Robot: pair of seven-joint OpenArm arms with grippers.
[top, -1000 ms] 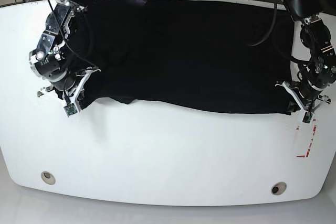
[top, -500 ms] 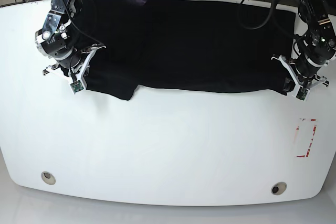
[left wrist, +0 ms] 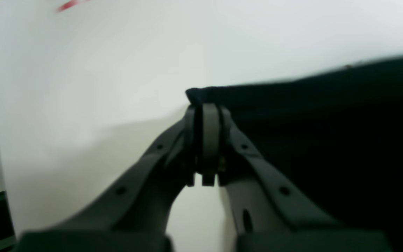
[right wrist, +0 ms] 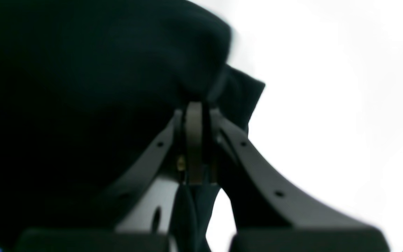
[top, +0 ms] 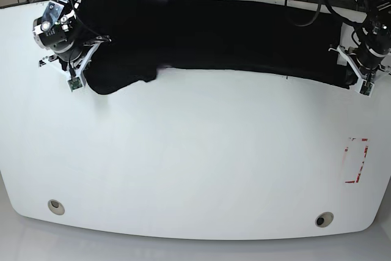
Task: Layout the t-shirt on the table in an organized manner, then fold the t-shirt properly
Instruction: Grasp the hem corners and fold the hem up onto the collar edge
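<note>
At far table edge | shirt dragged back, near hem now higher than a second ago | left gripper and right gripper both clamped on hem corners | laying-out underway, fold not begun

No lettering, brand, label or number can be read anywhere in these views. The only sign is a set of red tape marks outlining a rectangle on the white table, seen again as a blurred red streak in the left wrist view.
</note>
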